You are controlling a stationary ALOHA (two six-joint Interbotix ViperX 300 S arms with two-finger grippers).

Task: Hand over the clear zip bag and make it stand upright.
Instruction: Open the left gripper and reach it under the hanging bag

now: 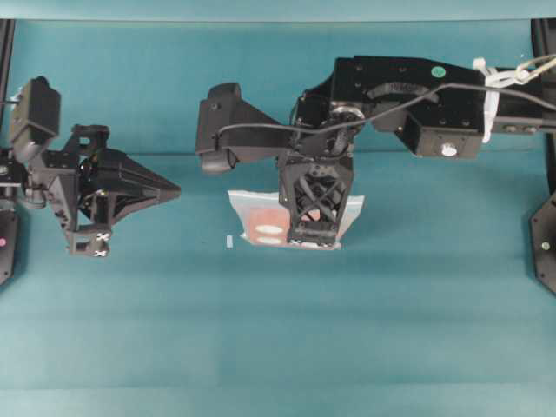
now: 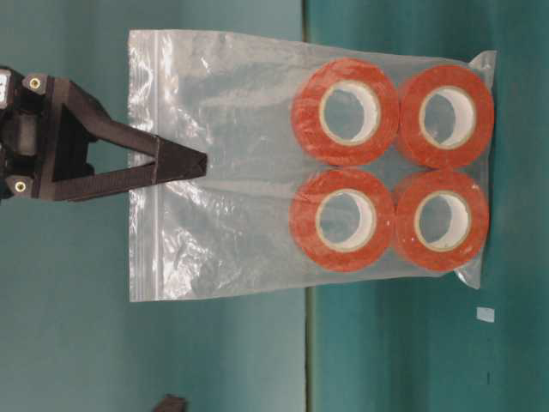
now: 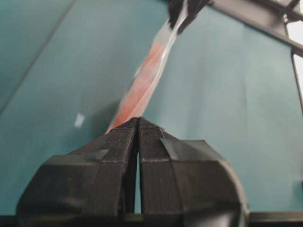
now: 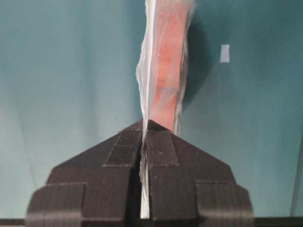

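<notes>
Now | right gripper (image 4: 144, 124) clamped on zip edge of clear zip bag (image 2: 232, 163), hanging over surface (image 1: 261, 330) | left gripper (image 1: 174, 188) together, empty, at 9 o'clock | limp, slippery film; bottom-heavy rolls; grip zip strip.

Clear zip bag (image 2: 225, 163): colourless, see-through plastic with whitish crinkle glints, holding four orange-red tape rolls (image 2: 345, 112) with white cores, set two by two. Table cover (image 1: 278, 330): plain teal, unpatterned, with one small pale white scrap (image 1: 229, 241) on it. Right gripper (image 4: 144, 124) and left gripper (image 3: 138, 120): matte black, finger faces finely textured; right arm (image 1: 408, 100) black with a green round sticker and white ties.
</notes>
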